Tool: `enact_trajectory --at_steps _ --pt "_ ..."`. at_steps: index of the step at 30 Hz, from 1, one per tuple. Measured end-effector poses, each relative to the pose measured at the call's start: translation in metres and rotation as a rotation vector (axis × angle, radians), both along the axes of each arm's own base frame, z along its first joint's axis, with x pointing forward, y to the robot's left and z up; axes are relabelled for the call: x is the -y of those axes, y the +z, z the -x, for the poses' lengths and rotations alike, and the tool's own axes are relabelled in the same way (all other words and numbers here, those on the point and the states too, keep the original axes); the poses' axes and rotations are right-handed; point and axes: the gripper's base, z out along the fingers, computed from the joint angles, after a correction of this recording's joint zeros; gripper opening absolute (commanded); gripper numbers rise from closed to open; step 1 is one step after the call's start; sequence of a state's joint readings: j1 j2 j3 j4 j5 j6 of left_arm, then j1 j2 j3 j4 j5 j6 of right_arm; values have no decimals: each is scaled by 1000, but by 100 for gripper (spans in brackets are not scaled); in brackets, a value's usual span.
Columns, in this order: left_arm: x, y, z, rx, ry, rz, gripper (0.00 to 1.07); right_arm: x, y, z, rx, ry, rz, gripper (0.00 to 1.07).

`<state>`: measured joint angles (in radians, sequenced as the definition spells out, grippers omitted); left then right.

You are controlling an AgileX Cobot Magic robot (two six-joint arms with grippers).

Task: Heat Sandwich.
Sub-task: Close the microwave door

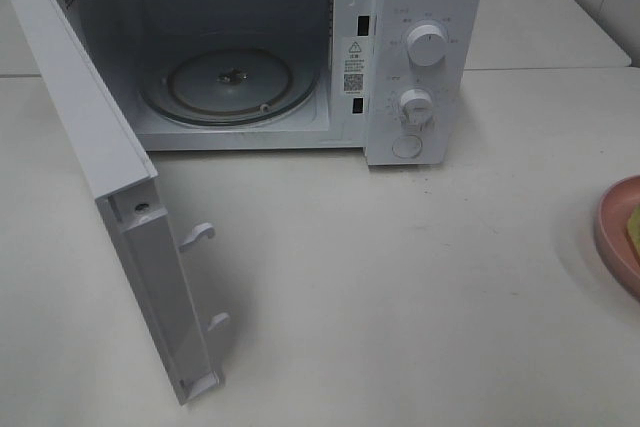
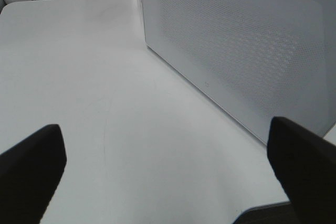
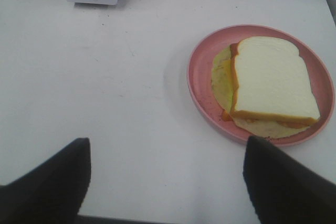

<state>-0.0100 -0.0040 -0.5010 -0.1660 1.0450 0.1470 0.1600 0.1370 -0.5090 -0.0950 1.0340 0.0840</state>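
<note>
The sandwich point(image 3: 273, 80), white bread with tan crust and yellow-green filling, lies on a round pink plate point(image 3: 202, 72). In the exterior high view only a sliver of that plate point(image 1: 615, 232) and a yellow-green edge of the sandwich point(image 1: 634, 227) show at the right border. My right gripper point(image 3: 165, 179) hovers open above the table, short of the plate, with nothing between its fingers. The white microwave point(image 1: 420, 7) stands at the back with its door point(image 1: 85, 137) swung open and the glass turntable point(image 1: 230, 82) bare. My left gripper point(image 2: 168, 177) is open beside the door's outer face point(image 2: 247, 51).
The microwave's control panel carries two knobs point(image 1: 427, 44) and a round button point(image 1: 407, 145). Its open door juts toward the table's front left, with latch hooks point(image 1: 200, 235) sticking out. A seam point(image 1: 560, 69) splits the white tabletop behind the microwave.
</note>
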Motion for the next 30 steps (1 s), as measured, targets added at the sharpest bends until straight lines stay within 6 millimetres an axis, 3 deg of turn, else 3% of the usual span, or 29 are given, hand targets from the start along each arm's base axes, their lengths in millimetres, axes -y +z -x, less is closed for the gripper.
enact_trajectory --at_steps 7,30 --pt "0 0 0 0 0 0 101 1 -1 21 122 -37 -12 76" --pt "0 0 0 0 0 0 101 0 -2 22 122 -75 -15 76"
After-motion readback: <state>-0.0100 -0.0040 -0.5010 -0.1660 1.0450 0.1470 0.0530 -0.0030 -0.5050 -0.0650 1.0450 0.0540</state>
